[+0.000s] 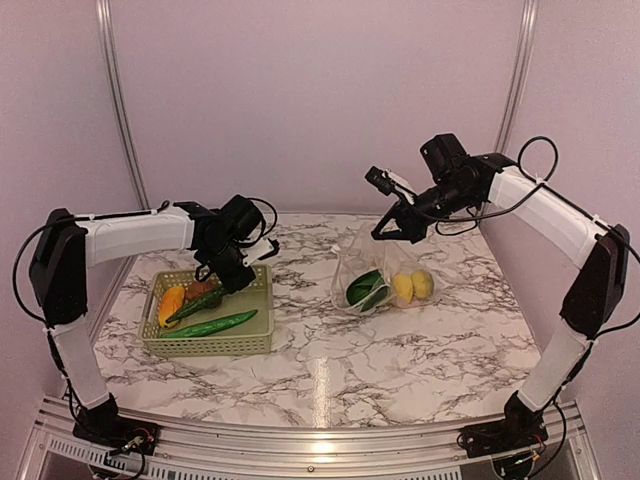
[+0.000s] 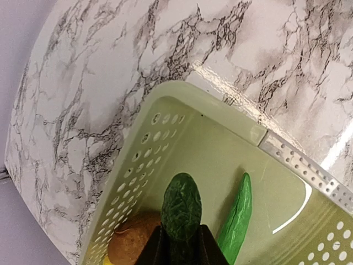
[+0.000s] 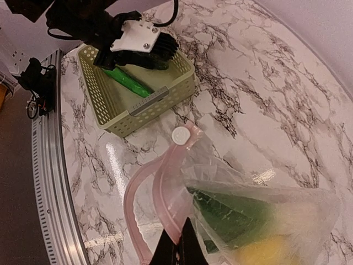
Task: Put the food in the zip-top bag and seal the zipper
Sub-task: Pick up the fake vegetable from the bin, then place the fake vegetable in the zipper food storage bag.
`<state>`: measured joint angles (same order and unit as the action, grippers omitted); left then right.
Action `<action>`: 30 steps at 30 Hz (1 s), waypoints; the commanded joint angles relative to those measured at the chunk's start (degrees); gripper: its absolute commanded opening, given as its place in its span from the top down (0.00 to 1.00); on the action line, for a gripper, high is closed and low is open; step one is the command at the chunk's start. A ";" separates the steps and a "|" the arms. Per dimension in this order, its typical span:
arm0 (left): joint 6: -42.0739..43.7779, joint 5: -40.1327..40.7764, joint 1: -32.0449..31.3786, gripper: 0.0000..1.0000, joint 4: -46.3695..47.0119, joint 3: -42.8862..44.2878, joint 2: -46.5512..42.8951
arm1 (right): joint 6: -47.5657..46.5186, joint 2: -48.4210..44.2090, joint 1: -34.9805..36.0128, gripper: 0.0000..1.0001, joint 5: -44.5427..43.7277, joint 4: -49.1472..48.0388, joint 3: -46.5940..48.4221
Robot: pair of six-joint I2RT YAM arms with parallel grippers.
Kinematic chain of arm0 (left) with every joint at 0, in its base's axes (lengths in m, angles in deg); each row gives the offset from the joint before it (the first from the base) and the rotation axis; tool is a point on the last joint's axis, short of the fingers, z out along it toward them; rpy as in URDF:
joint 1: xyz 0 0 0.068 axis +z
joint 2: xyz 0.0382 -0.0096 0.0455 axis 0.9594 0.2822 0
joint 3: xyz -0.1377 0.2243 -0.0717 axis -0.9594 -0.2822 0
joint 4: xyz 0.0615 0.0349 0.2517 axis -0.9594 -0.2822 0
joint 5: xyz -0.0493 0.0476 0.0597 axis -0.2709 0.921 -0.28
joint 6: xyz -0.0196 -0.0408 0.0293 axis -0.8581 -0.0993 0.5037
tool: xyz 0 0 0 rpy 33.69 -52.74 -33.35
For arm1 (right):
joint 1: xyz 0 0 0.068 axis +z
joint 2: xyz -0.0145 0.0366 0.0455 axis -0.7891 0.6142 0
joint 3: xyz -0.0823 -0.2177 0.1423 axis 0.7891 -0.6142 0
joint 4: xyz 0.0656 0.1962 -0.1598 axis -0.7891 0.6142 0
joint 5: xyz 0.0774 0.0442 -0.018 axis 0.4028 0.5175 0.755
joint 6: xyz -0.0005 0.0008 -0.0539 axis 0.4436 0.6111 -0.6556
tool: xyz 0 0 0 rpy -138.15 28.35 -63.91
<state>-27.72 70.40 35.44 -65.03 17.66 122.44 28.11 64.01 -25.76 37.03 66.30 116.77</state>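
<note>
Robotics lab test booth for sure, not anyone's kitchen. The marble-print surface [image 1: 400, 340] is boxed in by bare lilac walls [image 1: 300, 100] with aluminium posts [image 1: 115, 100]. There's a metal rail [image 1: 300, 440] up front, a left arm [image 1: 130, 232] and right arm [image 1: 545, 205] mounted there, loose cables [image 1: 530, 150], and plastic toy veg [image 1: 215, 325].

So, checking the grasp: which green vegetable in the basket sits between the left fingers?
The dark wrinkled vegetable; the brighter smooth cucumber lies ungripped beside it.

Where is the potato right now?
In the basket at the left of the top view; the left wrist view shows the potato beside the dark green vegetable between the fingers of the left gripper.
</note>
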 commanded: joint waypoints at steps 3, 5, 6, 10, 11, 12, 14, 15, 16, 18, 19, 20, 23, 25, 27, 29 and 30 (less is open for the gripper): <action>-4.40 0.08 0.16 0.95 -1.41 3.24 -13.31 | -1.13 -2.44 -0.25 1.00 -1.99 2.16 3.67; -6.09 -0.90 -0.52 0.97 0.22 4.22 -16.61 | -1.08 -2.36 -0.29 1.00 -1.85 2.63 4.00; -7.00 -1.46 -1.07 0.98 1.91 4.54 -18.30 | -1.12 -2.21 -0.25 1.00 -1.57 3.16 4.49; -7.46 -1.53 -6.90 1.00 13.80 2.40 -25.18 | -1.13 -0.16 -0.26 1.00 1.18 6.90 7.52; -6.48 0.04 -9.15 1.00 17.25 1.60 -26.37 | -1.28 0.34 -0.25 1.00 1.72 7.90 8.46; -5.78 1.18 -11.09 1.00 20.22 1.12 -27.10 | -1.30 0.74 -0.25 1.00 2.11 8.50 9.25; -5.73 1.55 -14.02 1.00 26.81 0.92 -27.85 | -1.03 1.11 -0.25 1.00 2.94 9.23 10.50; -6.44 1.09 -15.03 1.00 29.64 0.73 -28.25 | -0.91 1.12 -0.25 1.00 3.38 9.52 11.23; -7.35 -0.02 -15.96 1.00 33.16 0.16 -28.71 | -0.78 1.12 -0.25 1.00 3.84 9.79 11.85; -9.00 -3.33 -17.66 1.00 42.05 -2.68 -29.94 | -0.40 0.89 -0.25 1.00 4.94 9.89 12.51; -10.36 -4.56 -18.55 1.00 47.35 -4.73 -30.58 | -0.22 0.71 -0.25 1.00 5.56 9.91 12.59; -11.35 -6.06 -19.32 1.00 52.43 -6.71 -31.36 | -0.12 0.56 -0.25 1.00 6.26 9.95 12.49; -13.45 -7.87 -21.75 1.00 65.64 -10.59 -30.78 | 0.18 0.18 -0.25 1.00 8.18 9.97 12.28; -12.95 -8.60 -23.43 1.00 71.18 -11.50 -28.79 | 0.47 0.07 -0.25 1.00 9.09 10.05 12.39; -12.58 -9.61 -24.83 1.00 75.08 -11.30 -26.43 | 0.82 0.00 -0.25 1.00 9.98 10.05 12.68; -13.43 -11.01 -25.97 1.00 78.54 -10.79 -24.53 | 1.25 -0.09 -0.18 1.00 10.41 9.84 12.61; -13.75 -11.48 -26.45 1.00 79.82 -10.29 -23.66 | 1.39 -0.11 -0.23 1.00 10.46 9.77 12.47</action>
<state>-39.78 62.45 10.80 0.89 6.71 95.66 28.52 64.75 -25.76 44.26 76.07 127.13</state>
